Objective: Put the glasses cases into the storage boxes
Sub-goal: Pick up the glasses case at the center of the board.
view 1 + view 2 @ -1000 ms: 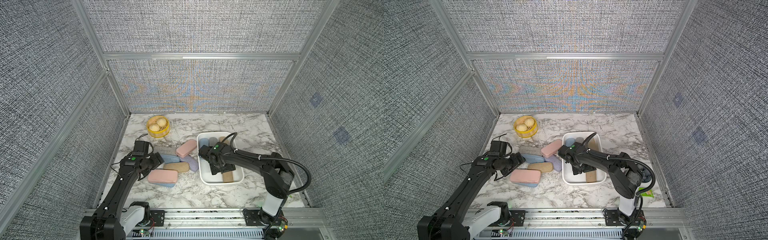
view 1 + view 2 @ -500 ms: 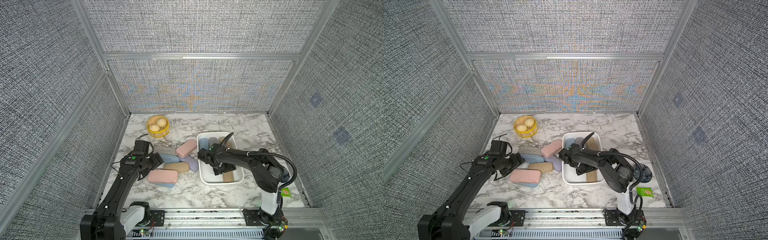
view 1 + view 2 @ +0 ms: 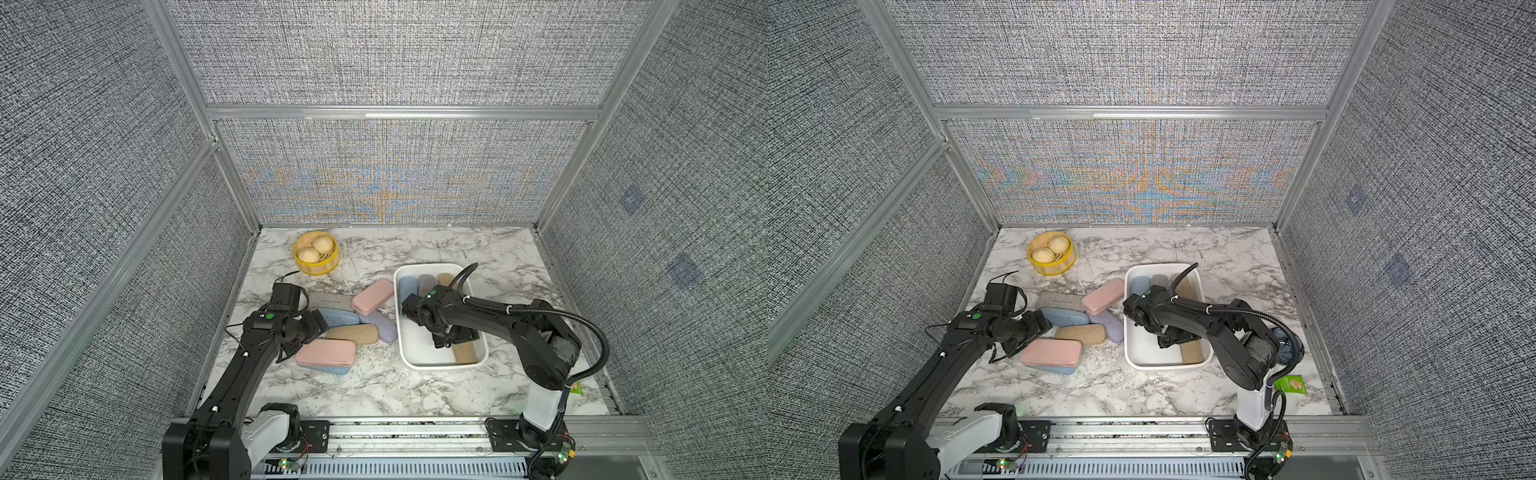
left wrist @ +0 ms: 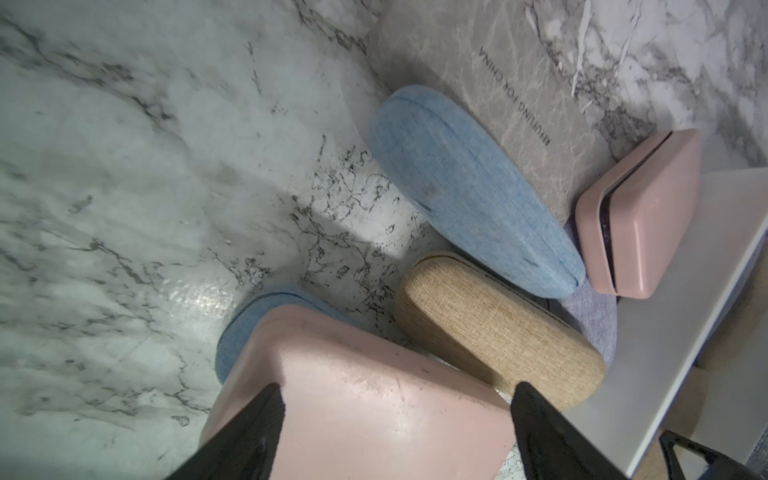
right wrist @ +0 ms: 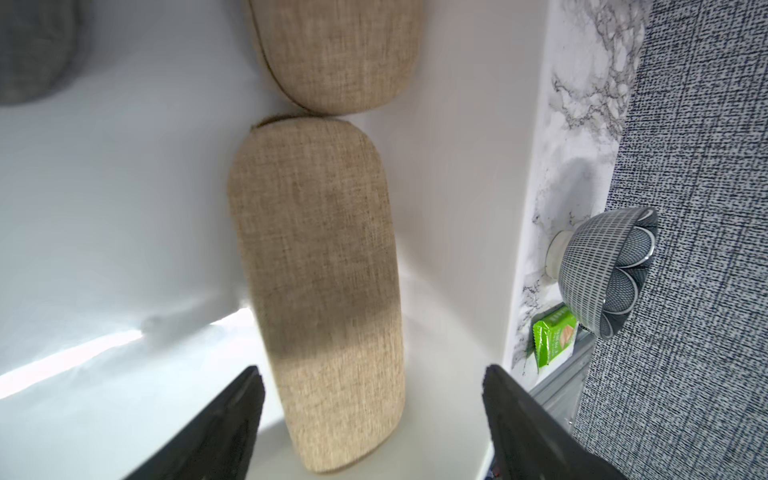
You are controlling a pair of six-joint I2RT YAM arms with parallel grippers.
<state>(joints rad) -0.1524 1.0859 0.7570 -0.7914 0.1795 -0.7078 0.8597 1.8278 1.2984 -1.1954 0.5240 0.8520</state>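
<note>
Right pincer (image 5: 372, 374) is hanging released inside the white storage box (image 5: 449, 166). Its fingers are standing wide on either side of a tan case (image 5: 320, 270) with a gap at each flank, so nothing is being gripped. That tan case is lying flat on the box floor, lengthwise along one wall, its end touching a second tan case (image 5: 336, 54). They are forming a tidy row, and that looks deliberate, since it is leaving most of the floor free. A blue one (image 3: 407, 286) and a grey one (image 3: 426, 284) are sitting side by side at the far end in a top view.

Over to the left pincer (image 4: 397, 390): it is spread open too, hovering above the near pink case (image 4: 353, 395), which is riding on top of a blue case (image 4: 245, 336). The fingers are standing along the pink lid's long side, and that reads as not yet lining up a grasp across the short side. Being on top, it looks like the sensible next pick.

Waiting beside it on the marble worktop (image 4: 124, 166) are a tan case on the worktop (image 4: 498, 332), a long blue case (image 4: 469, 187), a lavender case (image 4: 594, 320), a flat grey case (image 4: 498, 83) and a far pink case (image 4: 640, 208) just beside the box. Plenty is remaining, and the crowding may be making clean grasps tricky.
</note>
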